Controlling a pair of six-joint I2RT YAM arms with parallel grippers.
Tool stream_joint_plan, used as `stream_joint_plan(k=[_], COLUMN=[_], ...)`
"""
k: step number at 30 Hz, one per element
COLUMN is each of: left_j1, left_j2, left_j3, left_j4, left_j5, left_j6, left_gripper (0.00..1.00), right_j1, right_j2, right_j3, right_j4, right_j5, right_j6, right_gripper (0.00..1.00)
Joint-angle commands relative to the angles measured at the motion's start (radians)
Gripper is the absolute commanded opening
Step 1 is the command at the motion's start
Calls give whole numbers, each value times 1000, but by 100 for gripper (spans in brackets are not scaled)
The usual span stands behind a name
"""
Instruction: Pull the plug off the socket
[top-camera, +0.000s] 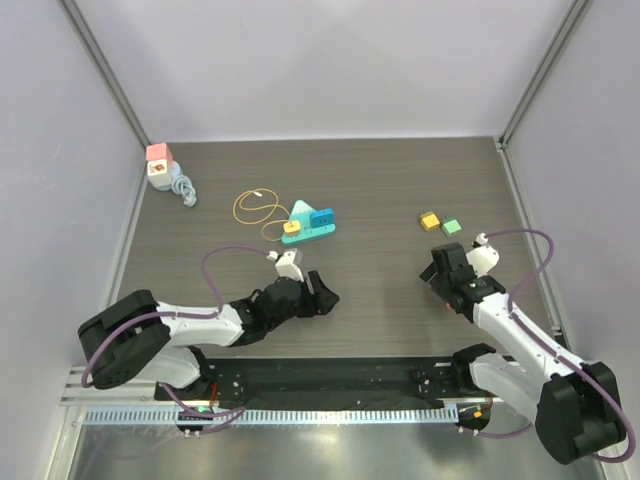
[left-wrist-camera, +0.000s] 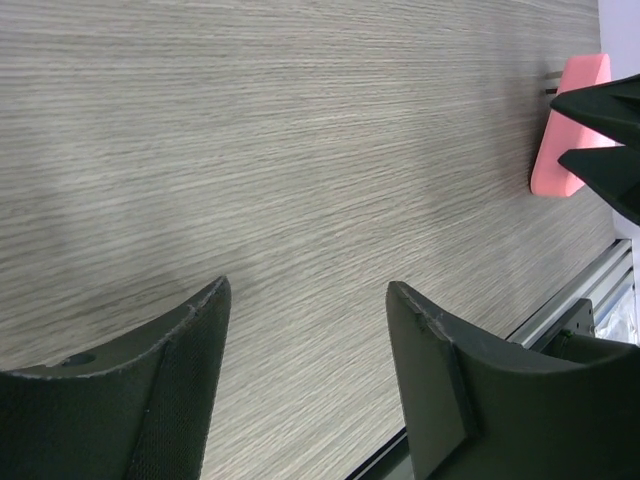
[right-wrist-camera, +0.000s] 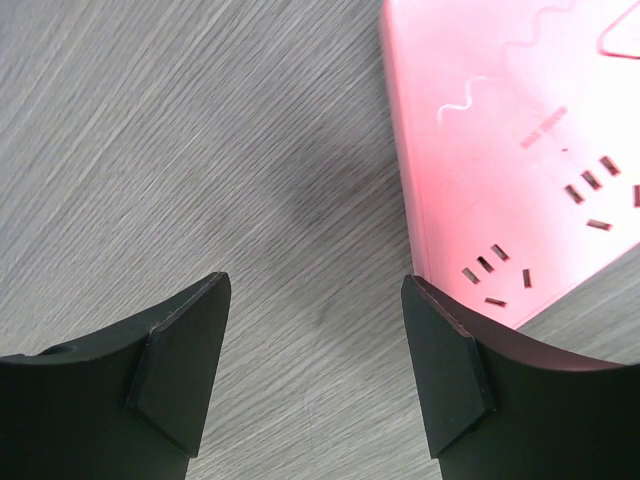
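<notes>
A teal socket strip lies mid-table with an orange plug seated in it and a yellow cable looping off to its left. My left gripper hovers low in front of the strip, open over bare wood. My right gripper is open too, with nothing between its fingers. A pink socket block with empty slots lies just beside its right finger. The top view hides that block under the arm.
A pink-and-white cube with a coiled grey cable sits at the far left corner. Small orange and green blocks lie beyond the right gripper. White walls enclose the table.
</notes>
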Motion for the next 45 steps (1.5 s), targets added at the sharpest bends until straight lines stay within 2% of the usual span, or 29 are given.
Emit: stream_joint_plan(k=[1, 4, 12, 17, 24, 27, 34, 38, 42, 45], left_j1=[-4, -6, -9, -22, -10, 45, 285, 382, 488, 542], left_j2=[13, 4, -9, -42, -144, -174, -178, -142, -74, -5], left_j3=[45, 43, 42, 51, 85, 115, 238, 293, 335, 352], left_j4=[14, 8, -3, -29, -146, -190, -224, -239, -218, -177], left_j5=[2, -6, -17, -64, -169, -176, -77, -78, -66, -34], left_j6=[30, 31, 34, 50, 71, 99, 140, 156, 154, 119], left_gripper=[69, 77, 84, 90, 97, 100, 100, 100, 100, 100], right_j1=[-13, -16, -42, -33, 42, 96, 240, 245, 243, 228], right_j2=[-31, -13, -51, -79, -185, -133, 113, 245, 421, 496], right_j3=[8, 18, 11, 39, -5, -1, 88, 125, 258, 352], right_j4=[-49, -66, -84, -21, 107, 161, 290, 468, 496, 497], right_j5=[68, 77, 56, -83, -222, -230, -277, -380, -417, -435], right_j6=[7, 15, 10, -106, -126, -125, -129, -137, -166, -198], right_gripper=[75, 76, 76, 76, 77, 78, 82, 87, 88, 89])
